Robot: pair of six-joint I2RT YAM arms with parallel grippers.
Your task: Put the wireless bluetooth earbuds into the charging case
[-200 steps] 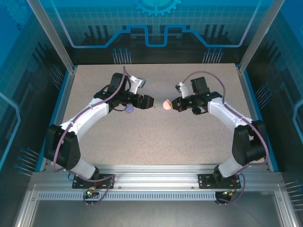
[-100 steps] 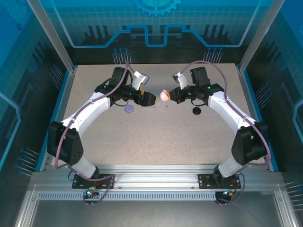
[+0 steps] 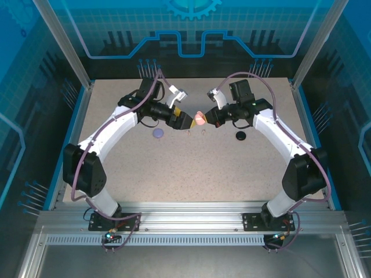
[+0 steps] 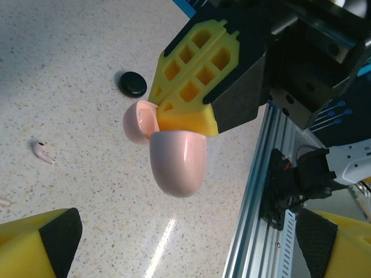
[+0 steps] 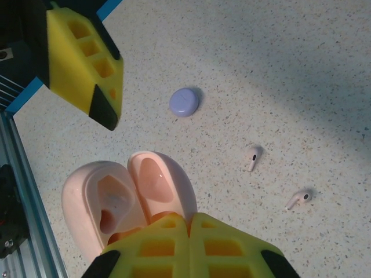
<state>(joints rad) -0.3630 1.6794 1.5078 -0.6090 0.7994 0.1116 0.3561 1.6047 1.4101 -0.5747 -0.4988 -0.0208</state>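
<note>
- Top external: over the last second both arms have swung toward the far side of the counter (image 3: 191,174) and drawn together. The right tool (image 3: 210,119) carries the pink case (image 3: 199,119) clear of the surface. The left tool (image 3: 184,120) now sits just beside the case; whether it touches is too small to tell. That shift has uncovered the purple case (image 3: 157,134) and the black case (image 3: 241,136). Both pink earbuds (image 3: 189,133) lie on the counter under the meeting point, so nothing is inserted yet
- Left wrist: the left tool's jaws stand wide and hold nothing, only their tips showing at the lower corners, cut off by the frame. Opposite, the right tool's fingers are clamped on the pink case, whose lid hangs open. One earbud lies at the left; a pale speck at the edge is perhaps the other
- Right wrist: the right tool's fingers are pressed together on the open case near its hinge, hiding that part. Both wells look empty, and the two earbuds lie well apart from it
</note>
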